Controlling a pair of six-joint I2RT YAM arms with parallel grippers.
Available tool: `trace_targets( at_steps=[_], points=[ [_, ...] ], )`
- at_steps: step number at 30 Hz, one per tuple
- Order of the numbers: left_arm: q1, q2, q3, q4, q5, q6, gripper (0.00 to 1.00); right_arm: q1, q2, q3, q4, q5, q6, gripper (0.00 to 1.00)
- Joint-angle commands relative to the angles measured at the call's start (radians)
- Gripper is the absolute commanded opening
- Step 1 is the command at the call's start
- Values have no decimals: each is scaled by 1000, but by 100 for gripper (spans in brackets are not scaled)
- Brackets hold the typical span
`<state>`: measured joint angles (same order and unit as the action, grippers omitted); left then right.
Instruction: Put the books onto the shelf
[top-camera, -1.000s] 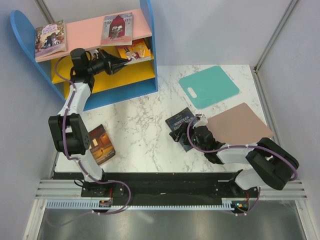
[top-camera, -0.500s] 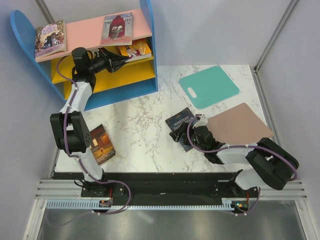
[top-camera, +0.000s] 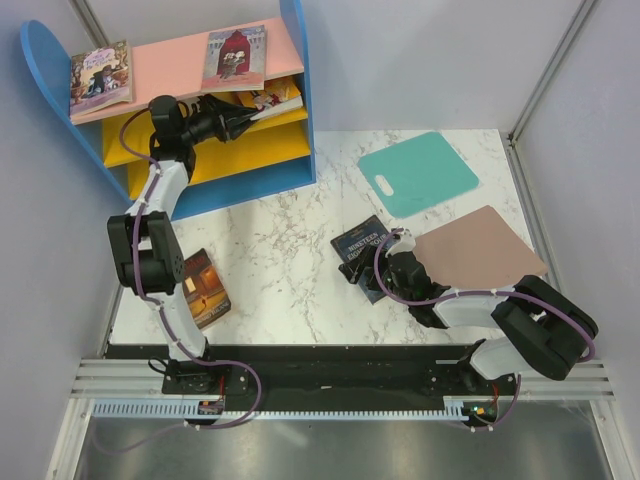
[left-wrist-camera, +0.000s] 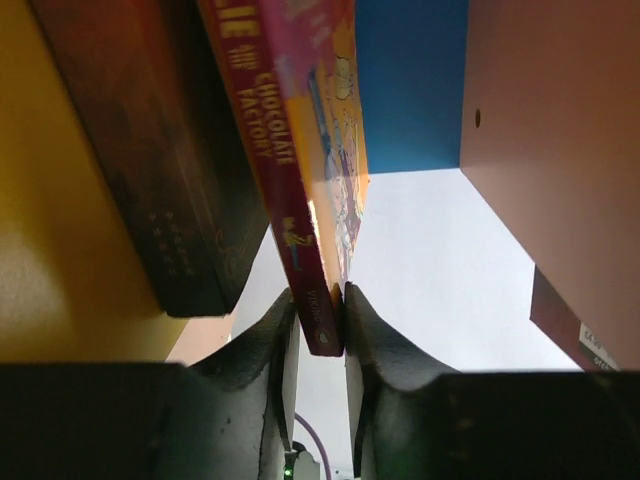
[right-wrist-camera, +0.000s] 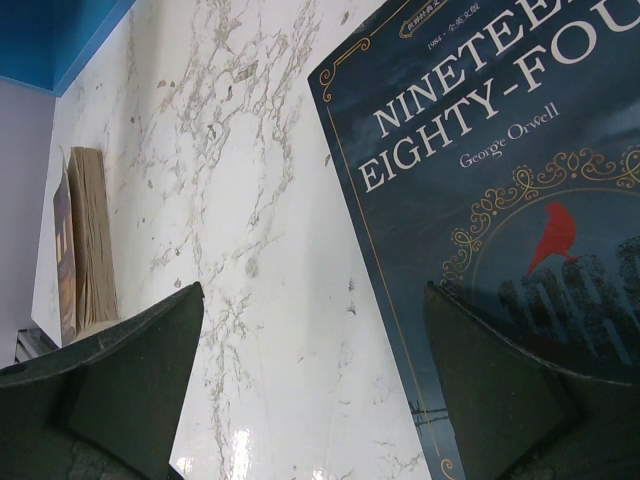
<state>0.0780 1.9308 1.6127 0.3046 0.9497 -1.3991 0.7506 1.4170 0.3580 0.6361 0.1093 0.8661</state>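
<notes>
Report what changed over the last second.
The left pincer pushed the Charlie and the Chocolate Factory book a little deeper into the shelf, under the pink top board, now opening at its edge. Unchanged: the right pincer hangs open over the Nineteen Eighty-Four book, the brown book lies on the table, and the purple book and red book sit on the top board.

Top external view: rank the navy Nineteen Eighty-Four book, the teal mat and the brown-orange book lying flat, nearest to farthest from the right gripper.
From the right gripper:
1. navy book, right under its open fingers.
2. teal mat, farther back on the right.
3. brown-orange book, far over on the left, near side.
</notes>
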Motion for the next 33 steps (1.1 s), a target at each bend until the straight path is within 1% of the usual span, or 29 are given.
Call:
trace_targets(
  at_steps=[1,7,18,21,23,26,27,29,33],
  points=[
    [5,26,88,93,9,-52,31,6,11,-7,-79,-8,-12,98],
    [12,48,119,122,17,-83,31,4,16,-4,-79,-10,-10,98],
    [22,62,98,142,-2,-97,31,4,17,-5,-79,-10,-12,98],
    [22,66,84,149,-3,-92,34,4,17,-5,-81,-10,-10,98],
    [23,68,84,151,-3,-84,35,4,16,-5,-81,-8,-12,98],
    [22,66,85,151,-11,-71,38,4,19,-2,-81,-11,-12,98],
    [23,65,92,143,-15,-54,46,4,19,-2,-81,-11,-12,98],
    [23,57,102,73,-31,1,54,6,19,-2,-81,-11,-12,98],
    [22,42,99,11,-46,61,56,4,17,-4,-82,-10,-12,98]
  ],
)
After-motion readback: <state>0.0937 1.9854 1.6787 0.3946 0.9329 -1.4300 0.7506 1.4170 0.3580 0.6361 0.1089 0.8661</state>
